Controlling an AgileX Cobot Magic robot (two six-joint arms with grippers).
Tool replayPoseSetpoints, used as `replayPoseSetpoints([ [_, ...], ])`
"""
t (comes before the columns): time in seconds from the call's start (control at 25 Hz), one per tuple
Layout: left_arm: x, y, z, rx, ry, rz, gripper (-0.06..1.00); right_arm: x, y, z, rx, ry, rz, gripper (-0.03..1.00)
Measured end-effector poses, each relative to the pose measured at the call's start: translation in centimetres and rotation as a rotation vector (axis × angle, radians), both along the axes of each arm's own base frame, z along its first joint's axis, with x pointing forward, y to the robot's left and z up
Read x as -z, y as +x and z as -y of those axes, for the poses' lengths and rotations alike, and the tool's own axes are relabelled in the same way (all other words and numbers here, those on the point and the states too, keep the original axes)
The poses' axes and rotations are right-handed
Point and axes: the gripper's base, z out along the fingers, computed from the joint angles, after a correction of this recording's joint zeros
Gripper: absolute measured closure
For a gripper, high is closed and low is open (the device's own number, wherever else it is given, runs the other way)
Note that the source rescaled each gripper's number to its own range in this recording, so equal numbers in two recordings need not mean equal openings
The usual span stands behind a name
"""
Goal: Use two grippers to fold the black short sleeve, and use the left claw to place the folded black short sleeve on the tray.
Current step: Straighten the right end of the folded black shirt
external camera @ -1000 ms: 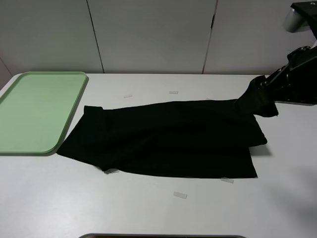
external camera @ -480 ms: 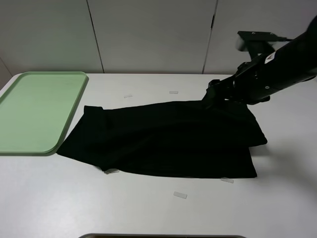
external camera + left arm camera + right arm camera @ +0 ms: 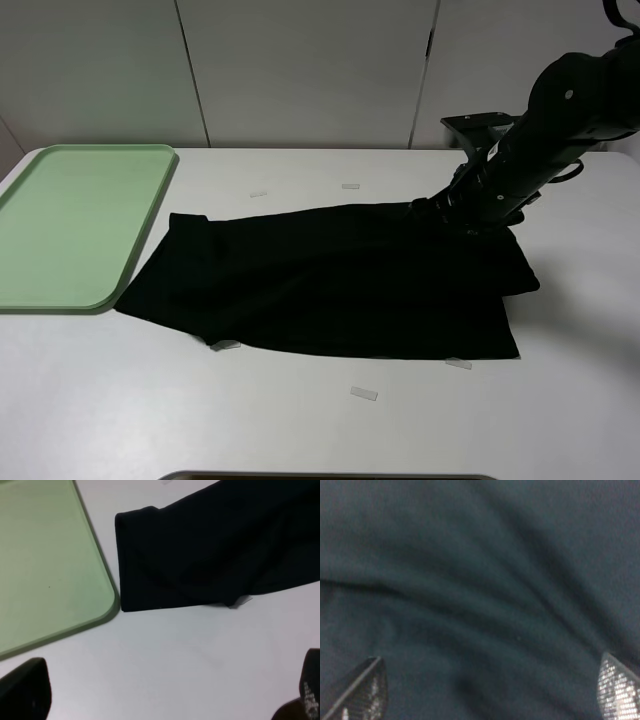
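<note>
Nearest the front edge, the left gripper [image 3: 166, 696] is hovering over the bare white tabletop [image 3: 300, 425]. Its jaws are standing wide apart and holding nothing. It is not showing in the high view.

A little farther in, small pale tape strips [image 3: 364, 393] are lying on the tabletop, one in front of the garment. Two more are peeking out from under its near edge.

The black short sleeve [image 3: 340, 285] is lying flat across the middle of the tabletop as one long dark band running left to right. A layer is doubled over at its right end. Its near left corner is lying just beside the near right corner of the tray [image 3: 60, 225]. Whether they are touching is not clear. The light green tray is sitting at the left side of the tabletop with nothing of the garment on it.

Farther back on the right, the right gripper [image 3: 490, 690] is reaching down at the garment's far edge, right of centre. Its jaws are standing wide, with wrinkled black cloth filling the space under them. No fold is being pinched, and whether the tips are touching the cloth cannot be told.

Two more tape strips are lying beyond the garment, before the pale wall panels [image 3: 300, 70].
</note>
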Motion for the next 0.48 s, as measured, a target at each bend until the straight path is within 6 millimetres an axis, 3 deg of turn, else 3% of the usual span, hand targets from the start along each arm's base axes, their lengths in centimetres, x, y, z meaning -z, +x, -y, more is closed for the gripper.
replayPoseSetpoints([
  [0.48,0.0,0.0,0.0,0.000,0.000,0.000,-0.05,-1.0,0.7,-1.5,-0.027,0.024,0.092,0.05],
])
